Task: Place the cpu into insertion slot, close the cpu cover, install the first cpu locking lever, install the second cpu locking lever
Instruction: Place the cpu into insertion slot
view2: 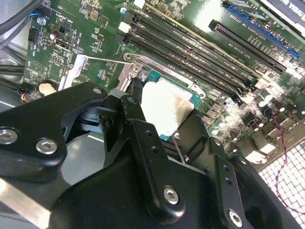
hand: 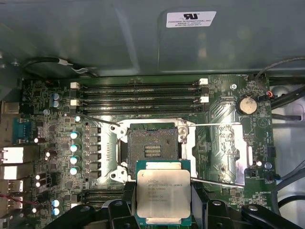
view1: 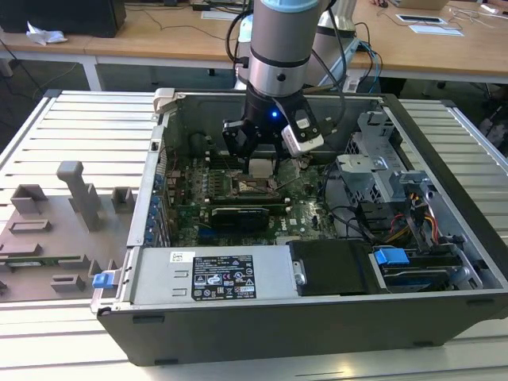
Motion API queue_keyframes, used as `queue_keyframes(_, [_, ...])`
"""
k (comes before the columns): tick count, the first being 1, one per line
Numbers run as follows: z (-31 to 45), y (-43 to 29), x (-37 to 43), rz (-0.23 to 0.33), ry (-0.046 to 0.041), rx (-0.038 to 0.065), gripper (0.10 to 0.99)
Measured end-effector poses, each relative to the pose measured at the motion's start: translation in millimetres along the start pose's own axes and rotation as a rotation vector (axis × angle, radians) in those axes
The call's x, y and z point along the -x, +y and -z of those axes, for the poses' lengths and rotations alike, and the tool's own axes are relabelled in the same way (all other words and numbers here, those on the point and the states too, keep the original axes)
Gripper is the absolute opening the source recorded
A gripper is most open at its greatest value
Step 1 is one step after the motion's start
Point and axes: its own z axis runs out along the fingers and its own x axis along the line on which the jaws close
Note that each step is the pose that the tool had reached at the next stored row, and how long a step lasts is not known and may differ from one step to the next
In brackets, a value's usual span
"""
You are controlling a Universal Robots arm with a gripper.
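The cpu (hand: pixel 163 188), a flat square chip with a pale metal top, is held between the black fingers (hand: pixel 125 206) of my gripper (hand: pixel 163 202), which is shut on its edges. It hangs just above the open insertion slot (hand: pixel 152 144) on the green motherboard (hand: pixel 57 109), offset toward one side of it. In the second wrist view the cpu (view2: pixel 167 110) shines bright between the fingers (view2: pixel 131 112). The cpu cover (hand: pixel 238 157) lies swung open beside the socket. Two thin wire levers (hand: pixel 97 119) (hand: pixel 217 181) stand released. In the exterior view my gripper (view1: pixel 262 163) hovers over the slot (view1: pixel 252 189).
Memory slots (hand: pixel 138 95) run beside the socket. The computer case (view1: pixel 159 198) walls surround the board, with a power supply (view1: pixel 222 276) in front and drive cage and cables (view1: pixel 389 182) at the exterior view's right. A grey fixture tray (view1: pixel 55 222) lies at its left.
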Motion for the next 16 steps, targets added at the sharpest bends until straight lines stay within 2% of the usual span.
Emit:
queue_keyframes(9, [-7.9,-0.5,0.1,0.0,0.0,0.0,0.545])
queue_keyframes(11, [-9.1,1.7,0.2,0.0,-0.0001,-0.003,0.545])
queue_keyframes(16, [-11.8,18.4,0.1,-0.001,-0.0011,-0.04,0.545])
